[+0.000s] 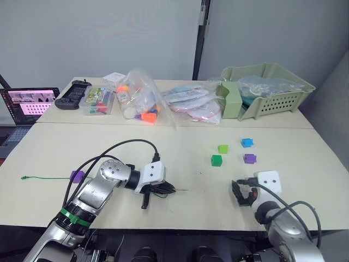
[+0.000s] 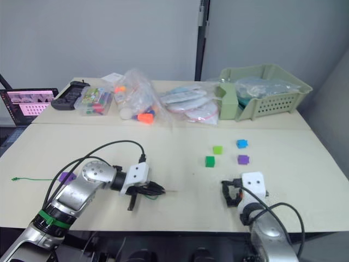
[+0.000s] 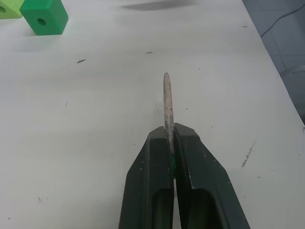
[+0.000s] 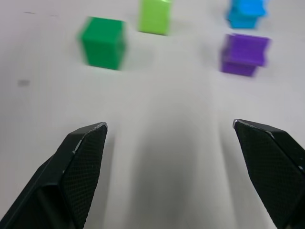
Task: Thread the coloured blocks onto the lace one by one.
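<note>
Nearest the robot, the right pincer [image 1: 244, 195] is held wide open and empty just above the tabletop [image 1: 180, 158], while the left pincer [image 1: 146, 201] is clamped on the lace [image 3: 167, 102] just behind its stiff pale tip, which sticks out toward three o'clock, roughly level with the tabletop. The rest of the lace is seen trailing off to nine o'clock, past a purple block [image 1: 77, 176] that looks already strung, to a knotted end [image 1: 24, 177] near the tabletop edge. From the right pincer, the four loose blocks lie toward twelve o'clock: the second purple block nearest, then the dark green block, the light green block [image 1: 222, 148] and the blue block [image 1: 247, 142]. The right arm is judged much the nearer to them. A hole can be made out in the dark green block's side face and another in the light green block's; the other blocks' holes cannot be made out. How the lace passes the purple block is hidden by the left arm.
</note>
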Controlling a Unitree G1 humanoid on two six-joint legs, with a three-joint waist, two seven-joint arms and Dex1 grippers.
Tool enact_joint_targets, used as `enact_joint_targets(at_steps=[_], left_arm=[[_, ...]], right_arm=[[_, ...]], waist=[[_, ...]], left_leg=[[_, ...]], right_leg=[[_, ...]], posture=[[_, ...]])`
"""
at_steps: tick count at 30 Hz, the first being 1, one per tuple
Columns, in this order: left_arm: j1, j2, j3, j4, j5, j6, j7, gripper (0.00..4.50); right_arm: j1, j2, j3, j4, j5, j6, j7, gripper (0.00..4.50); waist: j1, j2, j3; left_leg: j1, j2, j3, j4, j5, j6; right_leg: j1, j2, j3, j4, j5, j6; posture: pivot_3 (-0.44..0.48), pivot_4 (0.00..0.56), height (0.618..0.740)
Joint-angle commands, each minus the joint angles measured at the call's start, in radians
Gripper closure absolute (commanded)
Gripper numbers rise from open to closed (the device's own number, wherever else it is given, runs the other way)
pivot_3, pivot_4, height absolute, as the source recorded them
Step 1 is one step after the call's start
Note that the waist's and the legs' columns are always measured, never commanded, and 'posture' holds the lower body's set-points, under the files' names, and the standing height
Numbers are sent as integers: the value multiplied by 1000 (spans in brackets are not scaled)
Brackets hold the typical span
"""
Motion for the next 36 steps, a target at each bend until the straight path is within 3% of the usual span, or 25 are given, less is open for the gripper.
enact_joint_targets(at_steps=[1, 10, 14, 17, 24, 30, 34, 36], left_arm=[[-9, -9, 19, -45, -25, 12, 6, 4500], [-6, -9, 25, -54, -22, 20, 13, 4500], [-4, -7, 28, -57, -23, 25, 19, 4500], [2, 1, 31, -64, -26, 25, 18, 4500], [6, 6, 30, -63, -28, 26, 22, 4500], [9, 6, 26, -56, -28, 18, 25, 4500], [12, 11, 30, -53, -29, 14, 24, 4500], [13, 13, 32, -48, -28, 12, 26, 4500]], right_arm=[[-104, 6, -24, 139, -35, -107, -64, 42], [-335, -46, -92, 568, -27, -305, -94, 42], [-368, -48, -108, 642, -8, -363, -87, 42], [-378, -60, -101, 678, -2, -402, -69, 832], [-345, -42, -99, 616, 10, -411, -72, 3268], [-289, -9, -88, 461, 27, -398, -81, 3324], [-178, 45, -14, 188, 21, -297, -92, 3324], [-62, 77, 137, -46, 14, -191, -96, 3324]], waist=[[0, 0, 0], [2, 0, 0], [1, 0, 0], [1, 1, 0], [3, 1, 0], [1, 1, 0], [-1, 2, 0], [-1, 3, 0]], left_leg=[[0, 0, 0, 0, 0, 0], [0, 0, 3, -2, 0, 0], [1, 0, 3, -2, 0, 0], [1, 0, 3, -2, 0, 0], [0, 0, 2, -2, 0, 0], [0, 0, 2, -2, 0, 0], [0, 0, -1, -4, 0, 0], [-1, 0, -2, -4, 0, 0]], right_leg=[[0, 0, 0, 0, 0, 0], [0, 0, 0, -1, 0, 0], [1, 0, 0, -1, 0, 0], [1, 0, 0, -1, 0, 0], [1, -1, 0, -1, 0, 0], [0, -1, 0, -1, 0, 0], [-1, -1, 1, -1, 0, 0], [-2, -1, 1, 0, 0, 0]], posture=[[0, 150, 740], [0, 150, 740], [0, 150, 740], [0, 150, 740], [0, 150, 740], [0, 150, 740], [0, 150, 740], [0, 150, 740]])
